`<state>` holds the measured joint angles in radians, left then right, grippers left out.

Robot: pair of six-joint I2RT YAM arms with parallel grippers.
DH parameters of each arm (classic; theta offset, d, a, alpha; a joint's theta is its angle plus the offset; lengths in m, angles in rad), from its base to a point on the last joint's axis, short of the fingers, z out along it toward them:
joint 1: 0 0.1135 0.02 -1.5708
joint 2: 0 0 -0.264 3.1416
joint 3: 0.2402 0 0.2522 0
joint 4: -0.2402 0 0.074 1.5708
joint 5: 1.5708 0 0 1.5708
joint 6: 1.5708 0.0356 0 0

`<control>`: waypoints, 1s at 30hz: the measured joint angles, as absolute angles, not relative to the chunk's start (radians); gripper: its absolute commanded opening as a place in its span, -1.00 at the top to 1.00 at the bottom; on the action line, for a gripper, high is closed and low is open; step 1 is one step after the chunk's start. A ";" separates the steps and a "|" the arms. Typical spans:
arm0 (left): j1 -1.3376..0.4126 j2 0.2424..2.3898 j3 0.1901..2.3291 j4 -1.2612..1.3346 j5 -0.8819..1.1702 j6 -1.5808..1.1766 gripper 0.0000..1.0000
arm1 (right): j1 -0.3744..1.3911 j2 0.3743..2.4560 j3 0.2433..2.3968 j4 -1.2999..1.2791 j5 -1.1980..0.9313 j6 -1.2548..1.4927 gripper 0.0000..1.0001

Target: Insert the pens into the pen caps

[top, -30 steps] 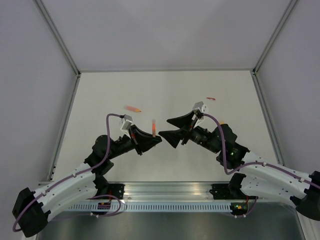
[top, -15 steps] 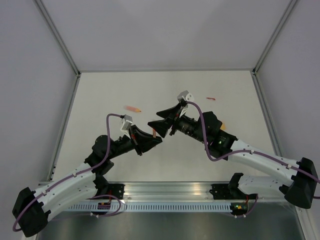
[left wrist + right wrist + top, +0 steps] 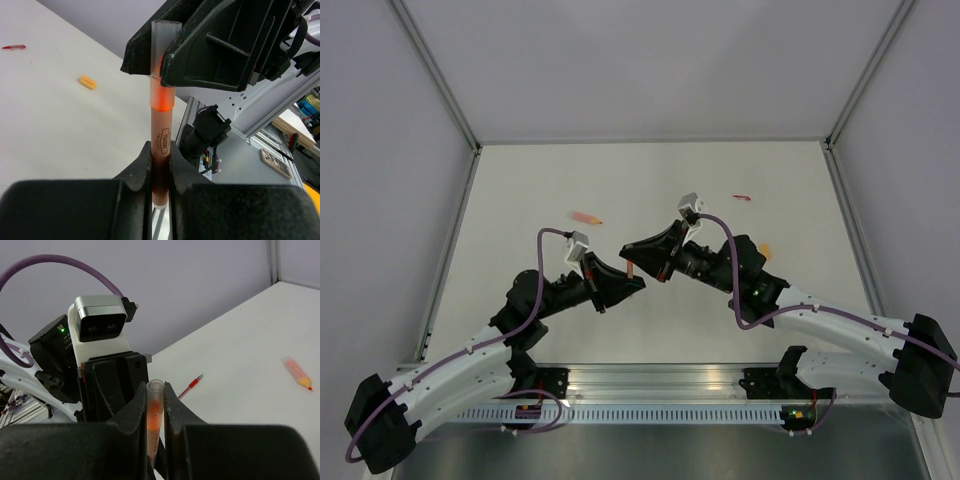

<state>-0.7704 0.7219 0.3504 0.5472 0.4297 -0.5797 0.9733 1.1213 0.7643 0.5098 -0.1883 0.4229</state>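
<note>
Pale lilac walls and grey frame posts (image 3: 436, 75) around a matt white bench (image 3: 650, 170), bare apart from a few loose pieces. Mid-bench, raised off the surface: one pinkish pen (image 3: 161, 125), upright, pinched low by the left claw (image 3: 160, 152) and clamped near its translucent top by the right claw (image 3: 155, 390), both narrow and firm on it. Looks like a hand-over or regrip ahead of capping. Best done by loosening only one claw at a time, pulling straight along the pen's axis, and avoiding any bending twist. From that meeting point, lying flat: orange pen (image 3: 586, 216) at 10 o'clock, red pen (image 3: 742, 197) at 2 o'clock, small orange cap (image 3: 764, 251) at 3 o'clock, close by the right arm. Worth aiming the held tip toward that cap next, with a slow, square approach. Smooth, glare-free surface, so likely to let a cap skid if nudged sideways.
</note>
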 measured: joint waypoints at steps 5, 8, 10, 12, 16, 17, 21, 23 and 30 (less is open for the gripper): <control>-0.776 0.722 0.351 0.515 0.443 -0.581 0.95 | 0.971 1.106 0.698 0.588 -0.192 0.454 1.00; -0.781 0.747 0.368 0.502 0.453 -0.583 0.95 | 0.966 1.087 0.664 0.617 -0.189 0.468 1.00; -0.786 0.776 0.394 0.488 0.456 -0.583 0.95 | 0.959 1.073 0.653 0.620 -0.183 0.469 1.00; -0.788 0.799 0.420 0.472 0.457 -0.583 0.95 | 0.953 1.061 0.650 0.620 -0.176 0.471 1.00; -0.796 0.829 0.472 0.432 0.465 -0.582 0.95 | 0.945 1.034 0.622 0.651 -0.162 0.486 1.00; -0.797 0.839 0.489 0.414 0.468 -0.581 0.95 | 0.943 1.026 0.614 0.661 -0.157 0.491 1.00; -0.803 0.869 0.538 0.372 0.477 -0.579 0.95 | 0.937 1.006 0.589 0.696 -0.136 0.513 1.00; -0.805 0.875 0.554 0.348 0.475 -0.579 0.95 | 0.937 1.002 0.581 0.707 -0.126 0.521 1.00; -0.808 0.896 0.605 0.263 0.464 -0.556 0.95 | 0.937 1.002 0.562 0.735 -0.103 0.535 1.00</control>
<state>-0.8078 0.8963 0.6052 0.2634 0.4641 -0.5556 0.9371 1.0019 0.5625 0.7345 -0.1028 0.5354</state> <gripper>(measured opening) 0.130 0.146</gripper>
